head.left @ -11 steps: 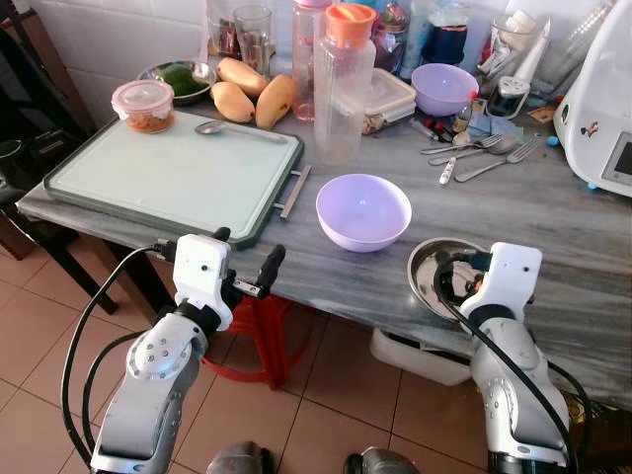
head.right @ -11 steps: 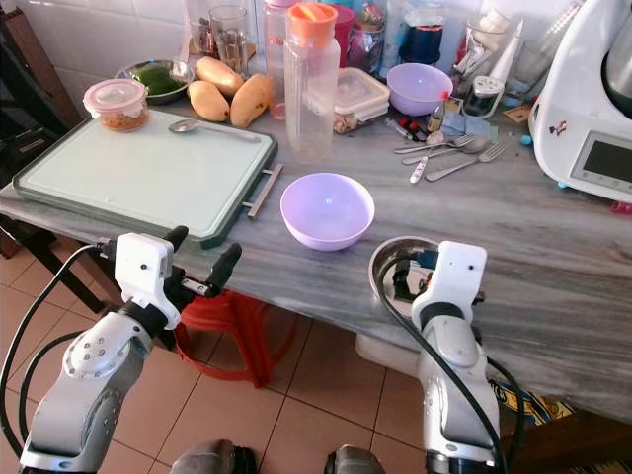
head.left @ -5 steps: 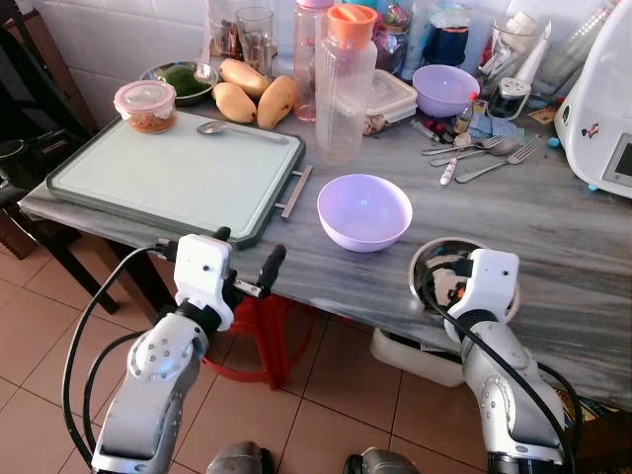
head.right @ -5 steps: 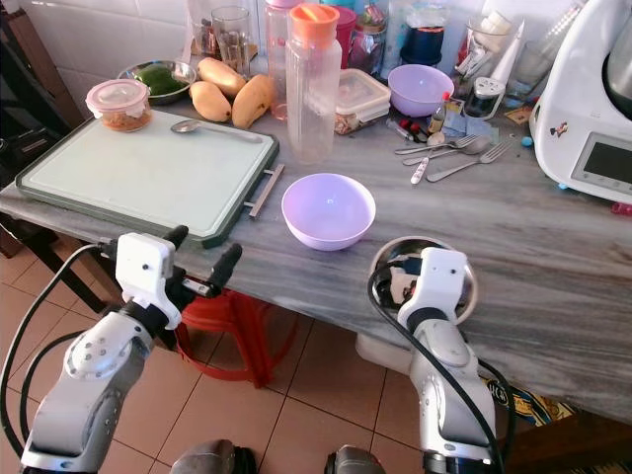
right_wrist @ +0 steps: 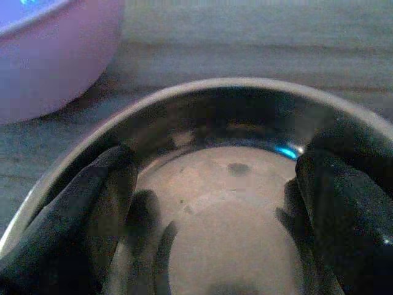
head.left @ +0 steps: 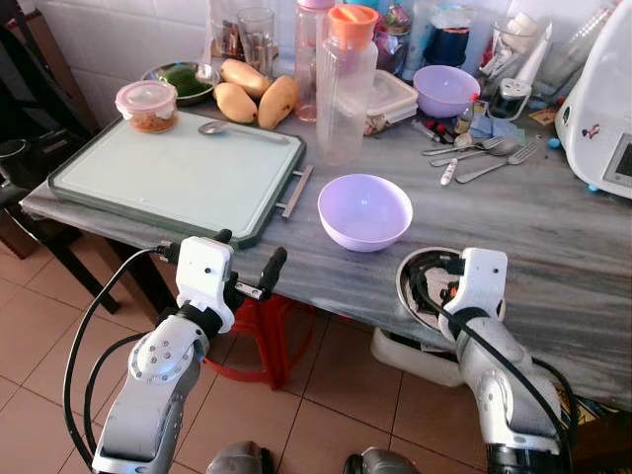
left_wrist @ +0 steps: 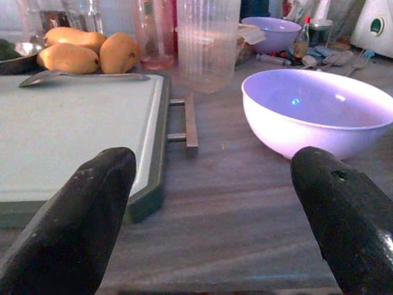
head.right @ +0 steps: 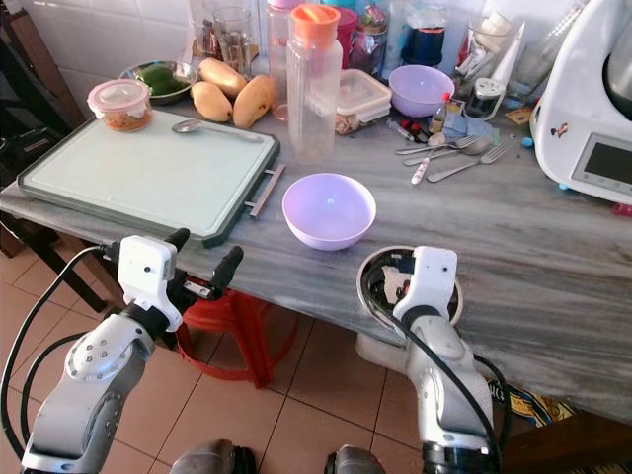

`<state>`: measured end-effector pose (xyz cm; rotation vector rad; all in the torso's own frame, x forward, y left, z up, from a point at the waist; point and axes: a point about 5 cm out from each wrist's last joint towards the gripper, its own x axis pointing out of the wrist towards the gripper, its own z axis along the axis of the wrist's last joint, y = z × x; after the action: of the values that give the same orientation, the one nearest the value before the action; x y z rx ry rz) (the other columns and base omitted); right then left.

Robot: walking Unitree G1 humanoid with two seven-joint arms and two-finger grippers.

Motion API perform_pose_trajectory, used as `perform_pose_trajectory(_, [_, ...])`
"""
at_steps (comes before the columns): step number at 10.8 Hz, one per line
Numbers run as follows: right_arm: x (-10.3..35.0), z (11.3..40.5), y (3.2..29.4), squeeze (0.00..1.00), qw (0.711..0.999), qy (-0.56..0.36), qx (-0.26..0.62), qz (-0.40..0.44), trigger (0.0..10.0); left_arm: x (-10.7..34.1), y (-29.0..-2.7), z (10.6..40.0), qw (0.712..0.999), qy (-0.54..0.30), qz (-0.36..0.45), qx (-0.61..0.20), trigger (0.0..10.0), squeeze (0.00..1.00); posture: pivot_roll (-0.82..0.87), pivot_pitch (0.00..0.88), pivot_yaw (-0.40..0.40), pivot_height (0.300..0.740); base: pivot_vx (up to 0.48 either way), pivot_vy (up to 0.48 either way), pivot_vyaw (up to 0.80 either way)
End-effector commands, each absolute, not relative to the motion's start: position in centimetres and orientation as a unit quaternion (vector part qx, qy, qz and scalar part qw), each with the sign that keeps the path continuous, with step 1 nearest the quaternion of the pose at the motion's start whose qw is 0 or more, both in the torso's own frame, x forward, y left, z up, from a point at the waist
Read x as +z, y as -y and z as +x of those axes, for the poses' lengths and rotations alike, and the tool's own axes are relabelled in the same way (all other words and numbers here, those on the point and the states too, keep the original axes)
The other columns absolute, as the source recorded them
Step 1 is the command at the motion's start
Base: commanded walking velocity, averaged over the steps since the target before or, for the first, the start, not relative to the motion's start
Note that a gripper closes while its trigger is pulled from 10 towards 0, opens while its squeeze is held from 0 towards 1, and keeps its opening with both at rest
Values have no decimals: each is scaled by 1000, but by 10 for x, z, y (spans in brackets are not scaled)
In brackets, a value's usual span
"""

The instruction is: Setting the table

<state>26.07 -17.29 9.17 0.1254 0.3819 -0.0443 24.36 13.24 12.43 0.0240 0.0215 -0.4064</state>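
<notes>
The steel bowl (head.left: 420, 279) sits at the near edge of the grey table (head.left: 553, 217), just right of and nearer than the lilac bowl (head.left: 364, 210), the landmark here. The right gripper (right_wrist: 215, 203) reaches down into the steel bowl, its 2 fingers (right_wrist: 101, 190) spread wide, each lying inside the rim on opposite sides; whether the pads press the wall I cannot tell. The right wrist view shows the steel bowl's bare, shiny bottom and the lilac bowl close by, not touching it.

The left gripper (head.left: 245, 262) hangs at the table's near edge, left of and nearer than the lilac bowl, fingers wide apart and holding nothing. Its wrist view looks across the table at the lilac bowl and the tray (left_wrist: 67, 132) beside it.

The tray lies left of the lilac bowl, its handle (head.left: 294, 192) toward the bowl. On the tray's far side are a spoon (head.left: 233, 128) and a lidded tub (head.left: 145, 105). Behind the lilac bowl stands a clear jug (head.left: 344, 87) with an orange lid; left of the jug lie 3 mangoes (head.left: 255, 91). A second lilac bowl (head.left: 445, 89) sits farther back, with loose cutlery (head.left: 486, 153) in front of it. A white appliance (head.left: 597, 109) stands far right of the lilac bowl.
</notes>
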Motion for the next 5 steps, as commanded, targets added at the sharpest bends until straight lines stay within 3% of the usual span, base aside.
perform_pose_trajectory(1, [90,263,175,263,978,-196,-25,63,10000,125,-132,243,980,-11,15,-200,10000,0,53,0,-19,740,0,0,0])
perform_pose_trajectory(5, [90,274,173,114,979,-191,-19,64,10000,126,-132,243,979,-11,15,-201,10000,0,59,0,-16,740,0,0,0])
